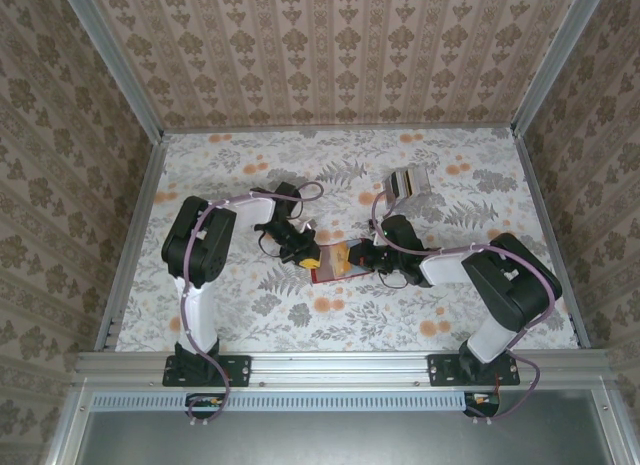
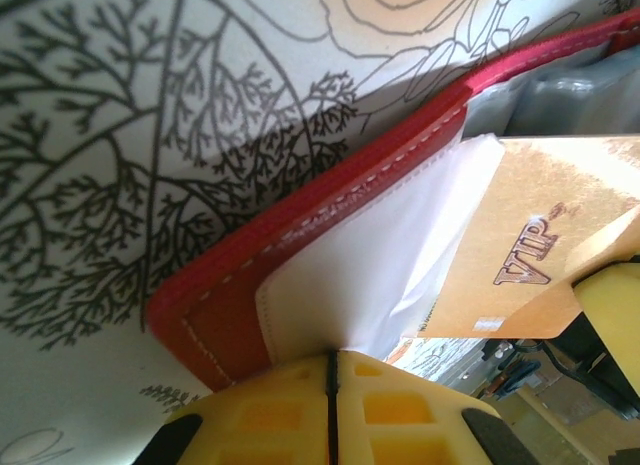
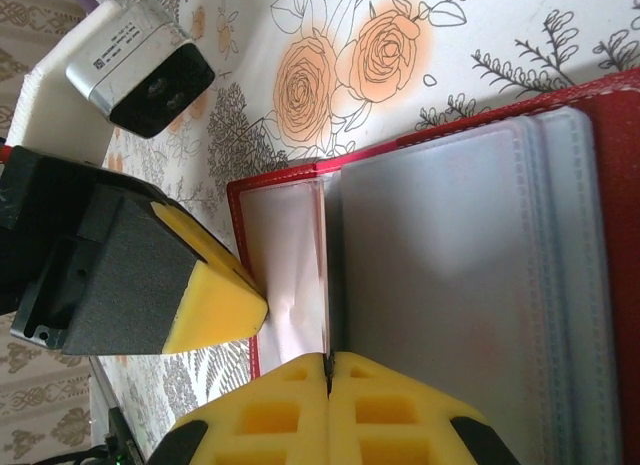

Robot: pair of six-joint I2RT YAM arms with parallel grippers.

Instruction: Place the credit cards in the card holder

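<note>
The red card holder [image 1: 326, 274] lies open on the table between the two arms, its clear sleeves [image 3: 450, 275] fanned out. My left gripper [image 2: 333, 357] is shut on the edge of one pale sleeve [image 2: 370, 255] and holds it up off the red cover [image 2: 230, 285]. A yellow credit card [image 2: 540, 235] marked VIP stands against that lifted sleeve. In the right wrist view the card [image 3: 327, 275] runs edge-on from my right gripper [image 3: 327, 357], which is shut on it. The left gripper's yellow fingertip [image 3: 215, 300] sits just left of the sleeve.
A clear plastic box with dark and tan stripes [image 1: 408, 182] stands behind the right arm. Raised metal rails [image 1: 130, 245] border the flowered table, with patterned walls beyond. Both arms [image 1: 200, 245] [image 1: 500, 275] bend inward over the middle.
</note>
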